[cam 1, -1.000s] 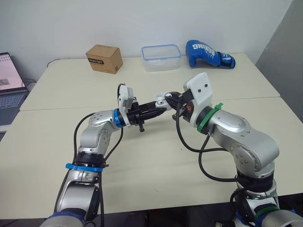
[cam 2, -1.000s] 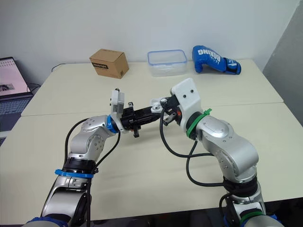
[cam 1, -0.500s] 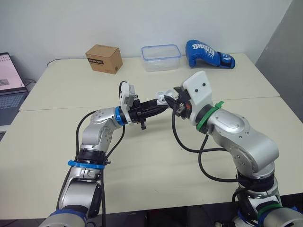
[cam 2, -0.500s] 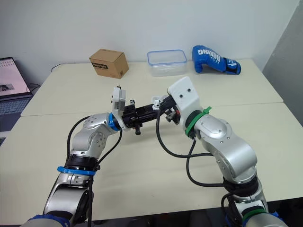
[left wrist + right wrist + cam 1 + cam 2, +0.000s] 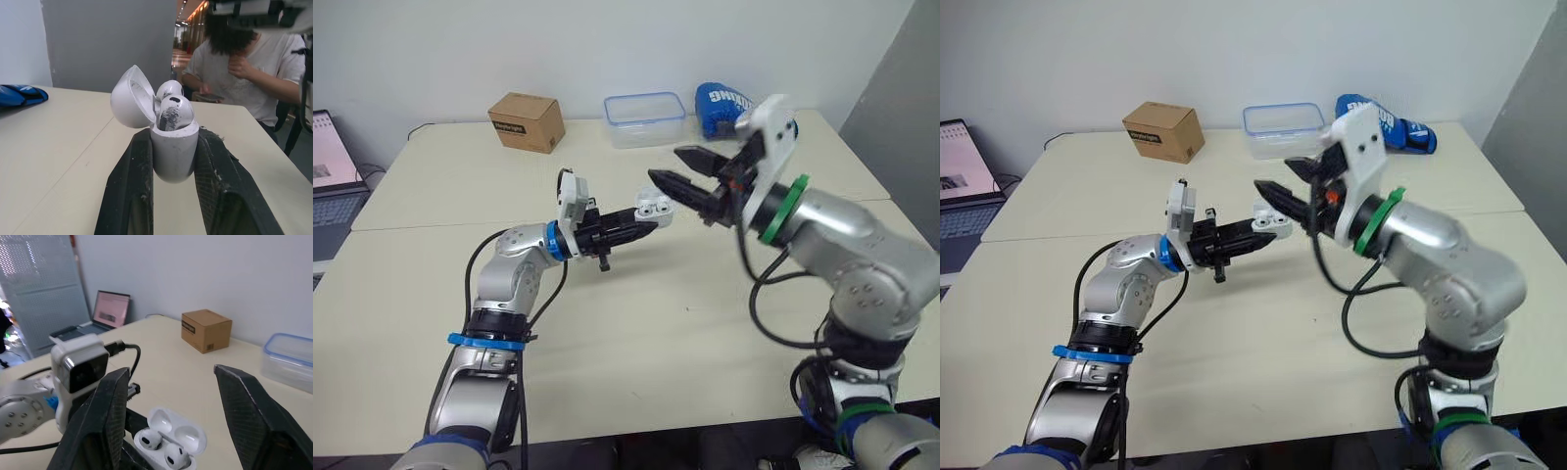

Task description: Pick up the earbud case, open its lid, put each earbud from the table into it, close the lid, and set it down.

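The white earbud case [image 5: 653, 206] is held above the table's middle, my left gripper [image 5: 641, 221] shut on its lower body. Its lid [image 5: 132, 98] is hinged open. Two white earbuds [image 5: 175, 112] sit side by side in the case, clear in the right wrist view [image 5: 168, 443]. My right gripper [image 5: 666, 164] hovers open just above and to the right of the case, apart from it, with its black fingers [image 5: 111, 401] spread wide and nothing between them.
Along the table's far edge stand a cardboard box [image 5: 524, 120], a clear plastic container [image 5: 646, 117] and a blue boxing glove [image 5: 722, 100]. A laptop [image 5: 331, 162] sits off to the left. A seated person [image 5: 244, 73] shows beyond the table in the left wrist view.
My right gripper has drawn back from the case, up and to the right, and now stands open. The left gripper keeps hold of the case.
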`<state>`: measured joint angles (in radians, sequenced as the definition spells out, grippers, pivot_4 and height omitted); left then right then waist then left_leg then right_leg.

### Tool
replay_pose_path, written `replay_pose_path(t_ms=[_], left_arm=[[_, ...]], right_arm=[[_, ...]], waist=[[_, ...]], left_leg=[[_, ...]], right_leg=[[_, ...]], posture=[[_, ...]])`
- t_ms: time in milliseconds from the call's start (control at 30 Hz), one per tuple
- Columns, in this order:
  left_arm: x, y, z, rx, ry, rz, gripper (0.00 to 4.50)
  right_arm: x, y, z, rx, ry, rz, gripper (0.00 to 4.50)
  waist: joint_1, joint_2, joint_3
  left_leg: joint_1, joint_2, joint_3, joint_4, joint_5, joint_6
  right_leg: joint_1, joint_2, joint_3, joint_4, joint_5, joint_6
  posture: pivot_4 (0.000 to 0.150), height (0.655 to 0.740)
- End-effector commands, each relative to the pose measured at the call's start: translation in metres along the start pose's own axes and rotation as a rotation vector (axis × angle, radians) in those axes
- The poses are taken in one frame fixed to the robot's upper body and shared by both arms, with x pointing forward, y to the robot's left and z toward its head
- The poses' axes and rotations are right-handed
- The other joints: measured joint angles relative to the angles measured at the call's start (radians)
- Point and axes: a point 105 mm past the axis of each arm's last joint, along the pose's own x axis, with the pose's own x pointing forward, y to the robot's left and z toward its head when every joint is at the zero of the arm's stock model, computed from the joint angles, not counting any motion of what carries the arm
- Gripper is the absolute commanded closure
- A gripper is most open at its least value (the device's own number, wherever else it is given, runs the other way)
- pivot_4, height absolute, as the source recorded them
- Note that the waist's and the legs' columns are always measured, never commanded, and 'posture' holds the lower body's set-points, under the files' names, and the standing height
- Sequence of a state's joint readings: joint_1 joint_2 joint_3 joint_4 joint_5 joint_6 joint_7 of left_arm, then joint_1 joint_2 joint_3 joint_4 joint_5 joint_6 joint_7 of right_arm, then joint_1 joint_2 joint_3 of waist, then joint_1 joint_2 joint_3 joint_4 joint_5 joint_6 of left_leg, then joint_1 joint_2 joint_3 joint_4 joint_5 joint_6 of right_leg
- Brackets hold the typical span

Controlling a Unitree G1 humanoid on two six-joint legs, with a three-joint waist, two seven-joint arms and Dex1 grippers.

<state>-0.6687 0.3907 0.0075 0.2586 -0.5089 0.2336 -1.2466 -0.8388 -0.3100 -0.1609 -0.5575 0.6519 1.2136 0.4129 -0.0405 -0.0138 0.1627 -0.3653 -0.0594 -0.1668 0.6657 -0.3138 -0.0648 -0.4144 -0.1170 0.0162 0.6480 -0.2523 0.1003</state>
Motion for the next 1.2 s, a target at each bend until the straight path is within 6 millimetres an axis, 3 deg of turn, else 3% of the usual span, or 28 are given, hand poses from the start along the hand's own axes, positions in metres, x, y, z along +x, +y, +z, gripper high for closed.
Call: replay_pose_path(t_ms=[33,200,467,700,1200], left_arm=[[-0.004,-0.011,0.019,0.044,-0.03,-0.049,3.75],[-0.008,-0.023,0.022,0.025,-0.026,-0.079,3.75],[-0.013,-0.032,0.023,0.01,-0.03,-0.056,3.75],[-0.016,-0.036,0.02,0.001,-0.026,-0.024,3.75],[-0.021,-0.028,0.019,-0.01,-0.03,0.021,3.75]], right_arm=[[-0.006,-0.02,0.005,-0.006,0.041,0.014,2.61],[0.0,-0.035,-0.015,-0.062,0.166,0.1,4.48],[0.024,-0.03,-0.048,-0.166,0.29,0.296,4.48],[0.039,-0.01,-0.046,-0.177,0.273,0.421,4.48],[0.028,0.009,-0.043,-0.176,0.269,0.485,4.48]], waist=[[0.001,0.0,0.0],[-0.007,0.0,0.0],[-0.019,0.0,0.0],[-0.017,0.0,0.0],[-0.015,0.0,0.0]], left_leg=[[0.0,0.0,0.0,0.0,0.0,0.0],[0.0,0.0,0.001,-0.001,0.0,0.0],[0.0,0.001,0.001,-0.001,0.0,0.0],[0.0,0.0,0.001,-0.001,0.0,0.0],[0.0,0.0,0.001,0.0,0.0,0.0]], right_leg=[[0.0,0.0,0.0,-0.001,0.0,0.0],[0.0,0.0,0.0,-0.001,0.0,0.0],[0.0,0.0,0.0,-0.001,0.0,0.0],[-0.001,0.0,0.0,-0.001,0.0,0.0],[-0.001,0.0,0.0,-0.001,0.0,0.0]], posture=[[0.15,0.7307],[0.15,0.7307],[0.15,0.7307],[0.15,0.7307],[0.15,0.7307]])
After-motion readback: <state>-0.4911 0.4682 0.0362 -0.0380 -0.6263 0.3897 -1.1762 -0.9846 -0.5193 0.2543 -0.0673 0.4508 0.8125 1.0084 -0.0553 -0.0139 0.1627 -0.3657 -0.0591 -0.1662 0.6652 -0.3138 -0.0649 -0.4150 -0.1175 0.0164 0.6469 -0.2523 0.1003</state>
